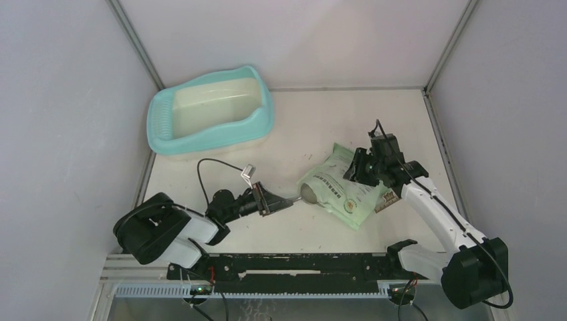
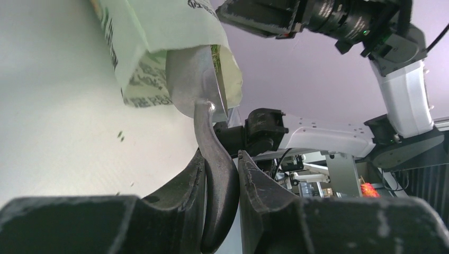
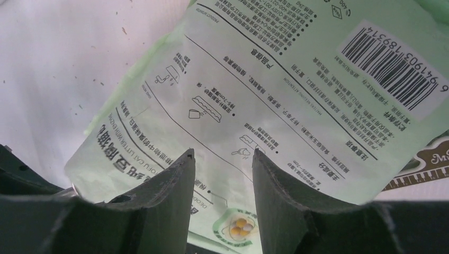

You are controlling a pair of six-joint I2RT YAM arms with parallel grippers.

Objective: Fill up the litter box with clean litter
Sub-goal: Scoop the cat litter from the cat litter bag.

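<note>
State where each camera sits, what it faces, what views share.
Top external: above, behind the robot, looking down on table, litter box, both arms.
Left wrist: low over the table, facing the bag past the left claw, shut on the scoop.
Right wrist: looking past the right claw onto the bag's print.
Shared: all three show the bag.

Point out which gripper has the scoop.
The left gripper: its fingers clamp the handle of the metal scoop. The right gripper has only the green bag.
</note>
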